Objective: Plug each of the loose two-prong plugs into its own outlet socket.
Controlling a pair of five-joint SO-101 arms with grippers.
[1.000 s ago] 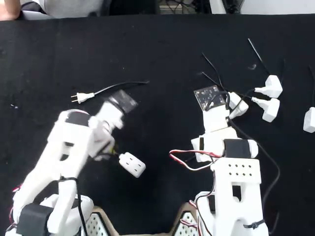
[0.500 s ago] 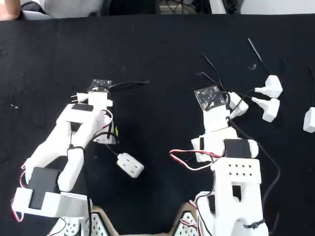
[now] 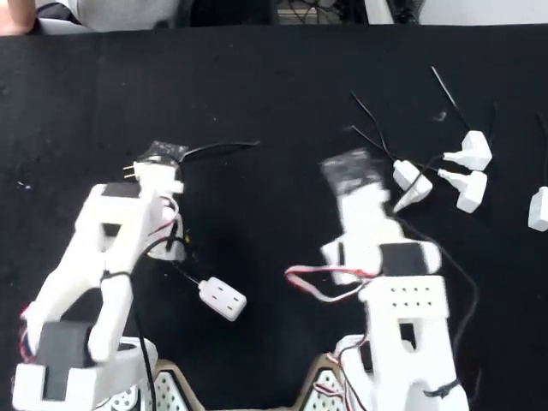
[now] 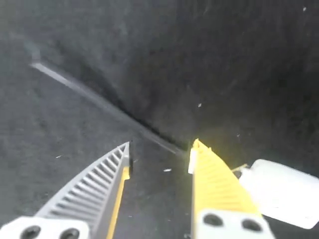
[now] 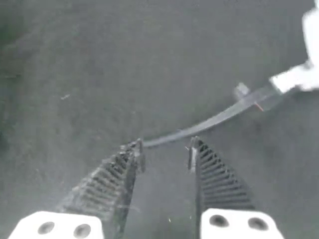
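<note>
A white two-prong plug (image 3: 130,170) on a black cord (image 3: 218,147) lies at the table's left; only its prongs peek out beside my left wrist, which sits right over it. In the left wrist view my left gripper (image 4: 160,150) is open, astride the outlet socket's cord (image 4: 99,102), and the socket's white body (image 4: 281,191) lies just outside the yellow finger (image 4: 212,184). The white outlet socket (image 3: 223,298) lies nearer the front. My right gripper (image 5: 165,145) is open above another black cord (image 5: 219,117) leading to a white plug (image 5: 299,77). Its arm (image 3: 355,184) stands left of the white plug (image 3: 411,181).
Further white plugs and sockets with thin black cords lie at the right: one (image 3: 471,149), another (image 3: 470,191), and one at the table's edge (image 3: 538,210). The black table (image 3: 274,77) stretches bare toward the back. Red and white wires (image 3: 312,282) loop off the right arm.
My left arm swung left and came down at the outlet socket's cord. The outlet socket slid a little left and nearer. My right gripper pulled back leftward from the white plug.
</note>
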